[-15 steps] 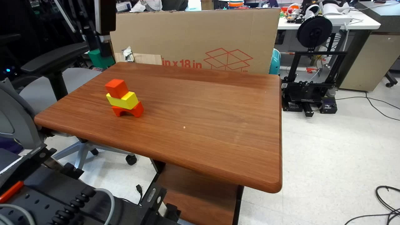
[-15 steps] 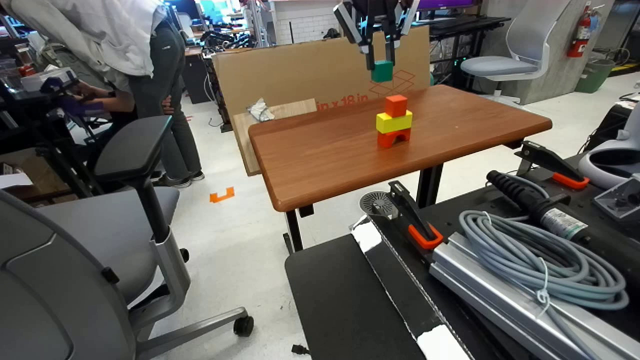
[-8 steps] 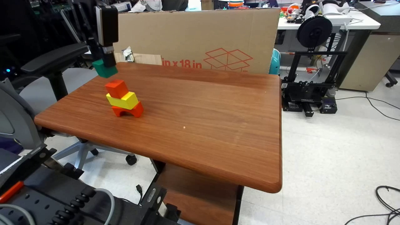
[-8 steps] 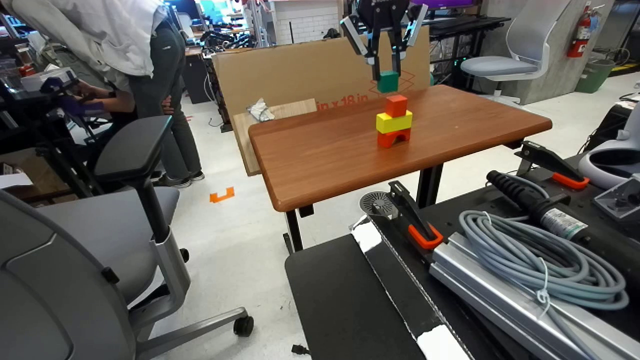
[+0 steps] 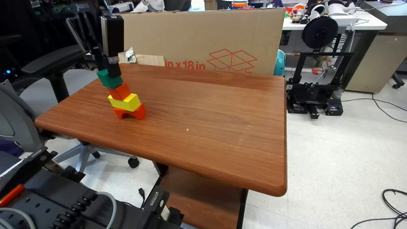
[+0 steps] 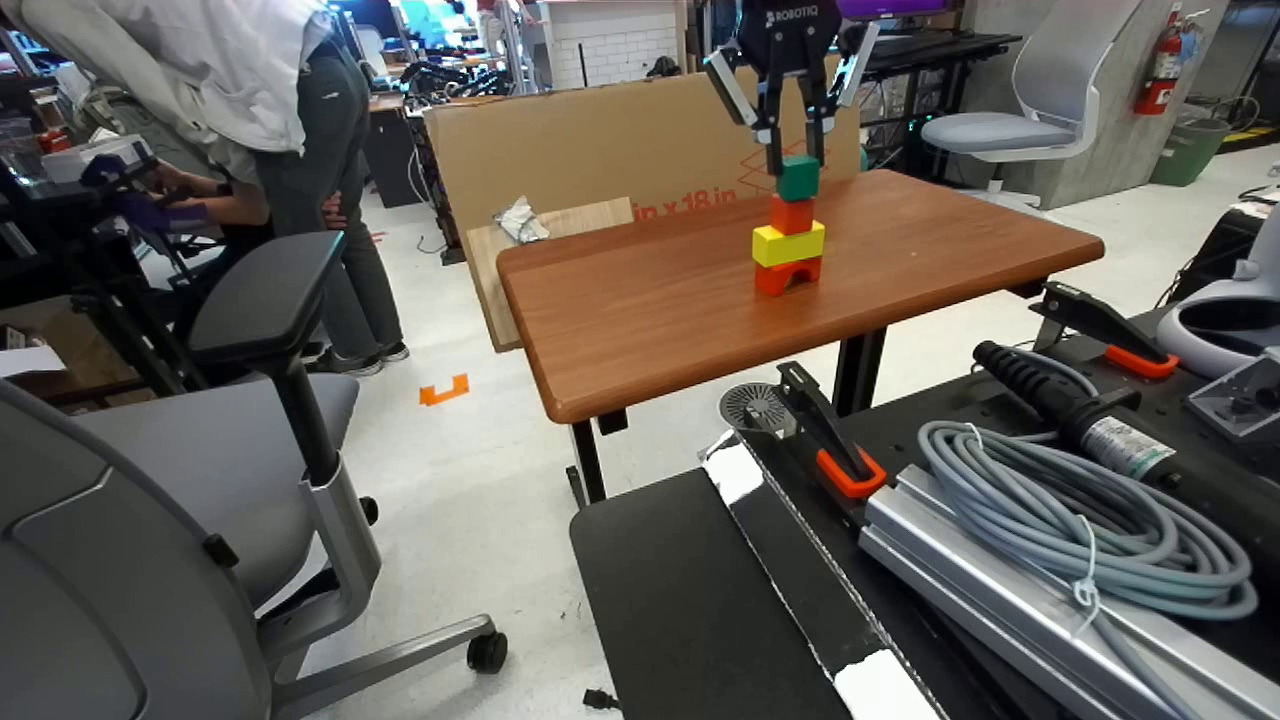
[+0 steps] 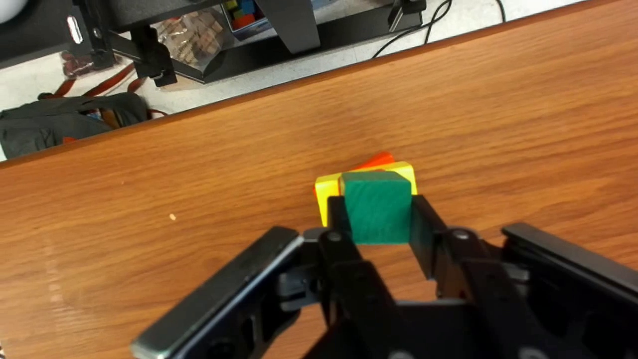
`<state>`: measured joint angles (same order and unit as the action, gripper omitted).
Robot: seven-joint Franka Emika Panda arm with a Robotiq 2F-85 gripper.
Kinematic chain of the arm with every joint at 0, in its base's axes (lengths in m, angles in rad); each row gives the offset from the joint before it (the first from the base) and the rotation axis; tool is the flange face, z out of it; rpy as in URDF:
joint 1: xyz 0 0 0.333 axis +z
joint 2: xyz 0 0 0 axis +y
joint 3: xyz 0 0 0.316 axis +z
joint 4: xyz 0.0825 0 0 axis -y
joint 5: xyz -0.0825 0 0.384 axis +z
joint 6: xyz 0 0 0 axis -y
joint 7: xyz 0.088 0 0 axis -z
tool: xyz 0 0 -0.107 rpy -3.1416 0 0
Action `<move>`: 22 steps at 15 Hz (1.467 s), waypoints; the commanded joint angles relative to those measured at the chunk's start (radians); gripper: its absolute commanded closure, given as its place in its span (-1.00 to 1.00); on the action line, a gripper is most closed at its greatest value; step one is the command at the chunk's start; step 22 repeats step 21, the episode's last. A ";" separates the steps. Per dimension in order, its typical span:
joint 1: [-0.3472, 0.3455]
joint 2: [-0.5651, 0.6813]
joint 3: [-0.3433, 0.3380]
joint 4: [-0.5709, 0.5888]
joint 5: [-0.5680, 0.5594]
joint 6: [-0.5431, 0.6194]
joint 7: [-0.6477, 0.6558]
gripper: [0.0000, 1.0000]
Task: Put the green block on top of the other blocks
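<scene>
Brown table [image 6: 640, 320]; landmark: upper orange-red block [image 6: 792, 216], yellow block [image 6: 789, 246] directly beneath it. Green block [image 6: 798, 179] just above landmark, contact unclear; gripper [image 7: 377, 213] clamps its opposite side faces. Judgement: light, rigid, little slip expected; side hold suits, underside free for seating.

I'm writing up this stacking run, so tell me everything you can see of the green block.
The green block is a small, plain cube with flat faces; faint grain lines suggest painted wood. It looks roughly level, gripped between the two fingers, one on each of two opposite sides. In both exterior views it appears over the upper orange-red block, hiding part of it. Whether its underside touches that block, I can't tell.
</scene>
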<state>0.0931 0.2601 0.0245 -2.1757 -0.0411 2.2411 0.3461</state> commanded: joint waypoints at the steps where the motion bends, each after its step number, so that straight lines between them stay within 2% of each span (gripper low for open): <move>1: 0.005 -0.036 -0.011 -0.041 -0.014 0.036 0.011 0.83; 2: 0.006 -0.035 -0.011 -0.041 -0.015 0.035 0.012 0.72; 3: 0.007 -0.035 -0.010 -0.039 -0.013 0.030 0.009 -0.17; 5: 0.009 -0.040 -0.010 -0.044 -0.019 0.037 0.012 -0.32; 9: 0.007 -0.072 -0.011 -0.072 -0.030 0.054 0.004 -0.92; 10: 0.006 -0.096 -0.011 -0.092 -0.032 0.062 0.004 -0.99; 13: -0.006 -0.189 -0.013 -0.147 -0.020 0.053 0.009 -1.00; 15: -0.027 -0.246 -0.011 -0.155 0.011 -0.027 -0.047 -1.00; 16: -0.017 -0.156 -0.003 -0.105 -0.010 0.013 -0.007 -1.00; 22: -0.020 -0.163 -0.001 -0.113 -0.010 0.011 -0.009 -1.00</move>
